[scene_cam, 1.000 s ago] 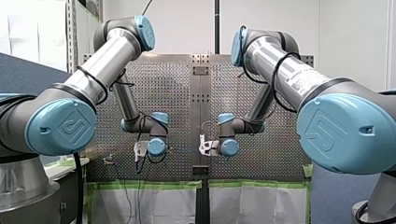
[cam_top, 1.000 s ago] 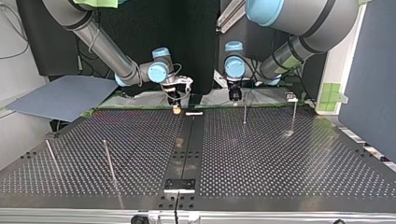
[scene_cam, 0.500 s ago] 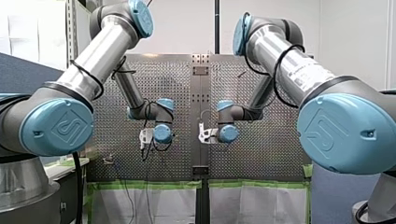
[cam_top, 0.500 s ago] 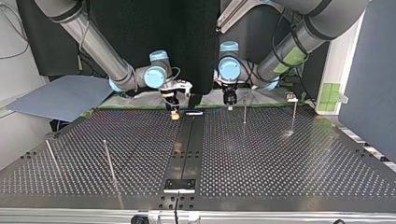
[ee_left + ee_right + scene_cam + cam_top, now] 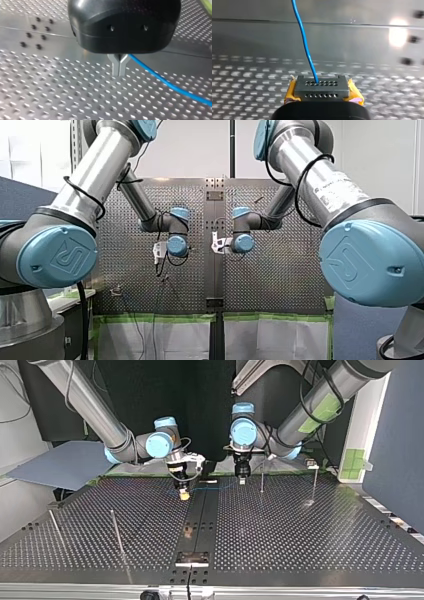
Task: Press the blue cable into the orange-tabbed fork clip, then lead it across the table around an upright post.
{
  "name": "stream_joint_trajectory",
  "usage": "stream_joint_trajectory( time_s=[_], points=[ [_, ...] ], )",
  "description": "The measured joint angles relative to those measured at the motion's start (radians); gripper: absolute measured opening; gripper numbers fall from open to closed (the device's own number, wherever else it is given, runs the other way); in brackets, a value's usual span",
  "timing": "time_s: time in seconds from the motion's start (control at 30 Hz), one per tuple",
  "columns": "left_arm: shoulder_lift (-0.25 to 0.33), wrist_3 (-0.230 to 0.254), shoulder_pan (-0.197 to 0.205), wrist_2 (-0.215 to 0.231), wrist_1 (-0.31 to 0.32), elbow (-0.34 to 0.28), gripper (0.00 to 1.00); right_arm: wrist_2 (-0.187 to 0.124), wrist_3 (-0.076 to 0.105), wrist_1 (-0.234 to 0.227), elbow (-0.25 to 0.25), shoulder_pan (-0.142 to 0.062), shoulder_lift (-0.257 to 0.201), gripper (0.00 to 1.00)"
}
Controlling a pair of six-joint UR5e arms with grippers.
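Two grippers hold the blue cable (image 5: 215, 488) and the dark grey block it runs into, upper middle of the top view: my right gripper (image 5: 184, 494) left of centre, my left gripper (image 5: 242, 480) right of it.

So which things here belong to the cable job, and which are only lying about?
For the job: blue cable, held by my left gripper, its end in the dark grey block in my right gripper; upright posts. The fork clip is too small to tell.
Lying about: grey-blue sheet beside the table, green tape, black plate.
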Motion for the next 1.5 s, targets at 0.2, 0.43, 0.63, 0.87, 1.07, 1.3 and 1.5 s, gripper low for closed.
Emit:
stream_joint_trajectory(
  time_s=[0.2, 0.43, 0.63, 0.87, 1.07, 1.3, 1.5],
  points=[
    [0.060, 0.001, -0.011, -0.014, -0.048, 0.033, 0.00, 0.000, 0.000, 0.004, -0.001, 0.001, -0.059, 0.00],
    [0.124, -0.005, -0.026, -0.020, -0.090, 0.074, 0.00, -0.001, 0.005, 0.024, -0.002, -0.004, -0.125, 0.00],
    [0.159, -0.012, -0.034, -0.043, -0.142, 0.117, 0.00, 0.002, 0.007, 0.047, -0.005, -0.003, -0.181, 0.00],
    [0.197, -0.025, -0.036, -0.060, -0.194, 0.151, 0.00, 0.012, 0.003, 0.087, -0.022, -0.001, -0.226, 0.00],
    [0.208, -0.026, -0.036, -0.062, -0.223, 0.176, 0.00, 0.015, 0.004, 0.103, -0.028, -0.006, -0.272, 0.00],
    [0.211, -0.025, -0.037, -0.059, -0.256, 0.210, 0.00, 0.019, 0.005, 0.129, -0.045, -0.011, -0.306, 0.00],
    [0.211, -0.018, -0.049, -0.054, -0.284, 0.241, 0.00, 0.045, 0.000, 0.165, -0.063, -0.014, -0.317, 0.00]
  ],
)
